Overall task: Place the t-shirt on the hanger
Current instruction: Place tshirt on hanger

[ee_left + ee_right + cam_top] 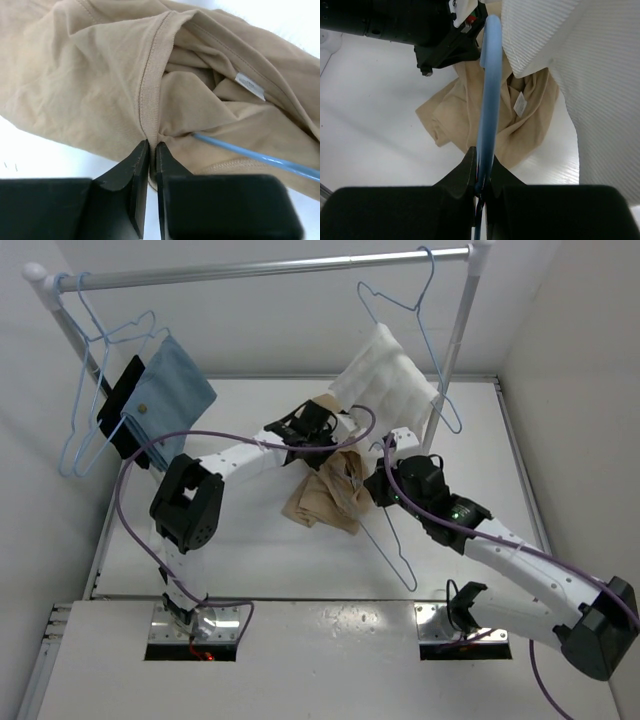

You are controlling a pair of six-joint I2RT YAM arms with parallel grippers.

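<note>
The tan-beige t-shirt (330, 495) lies crumpled on the white table, in the middle. My left gripper (318, 432) is shut on its ribbed collar (149, 95). The light-blue wire hanger (385, 540) slants from the shirt towards the near edge. My right gripper (378, 490) is shut on the hanger's wire (489, 85). In the left wrist view (153, 145) one hanger arm (260, 157) runs into the neck opening. In the right wrist view (483, 152) the t-shirt (470, 107) lies beyond the fingers.
A clothes rail (270, 270) spans the back. A hanger with white cloth (385, 375) hangs at its right, close above my right gripper. Hangers with blue cloth (165, 395) hang at the left. The rail's right post (452, 355) stands behind the right arm.
</note>
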